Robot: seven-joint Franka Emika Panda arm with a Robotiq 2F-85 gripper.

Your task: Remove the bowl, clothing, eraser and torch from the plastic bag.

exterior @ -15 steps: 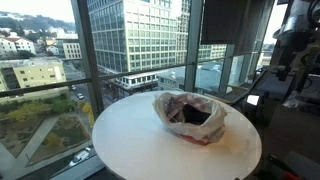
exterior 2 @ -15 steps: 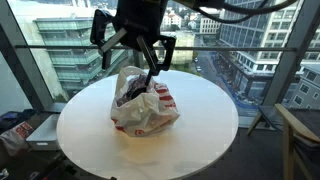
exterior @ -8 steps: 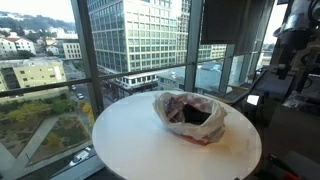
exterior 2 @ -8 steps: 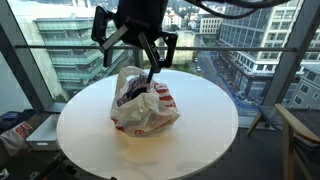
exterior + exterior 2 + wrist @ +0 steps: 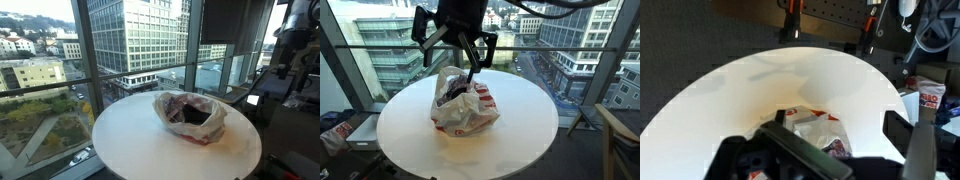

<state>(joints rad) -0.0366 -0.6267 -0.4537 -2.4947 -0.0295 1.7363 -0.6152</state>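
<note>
A white plastic bag with red print (image 5: 190, 116) lies on the round white table (image 5: 140, 150); it also shows in the exterior view (image 5: 464, 108) and in the wrist view (image 5: 820, 132). Its mouth is open, with dark contents inside; I cannot tell bowl, clothing, eraser or torch apart. My gripper (image 5: 470, 62) hangs open and empty high up and off to the side of the bag. In the wrist view the fingers (image 5: 845, 135) frame the bag below.
The table (image 5: 525, 120) stands against tall windows with city buildings beyond. A chair (image 5: 620, 135) stands beside the table. Dark equipment (image 5: 290, 60) stands behind the table. A red-and-white box (image 5: 930, 97) sits off the table's edge.
</note>
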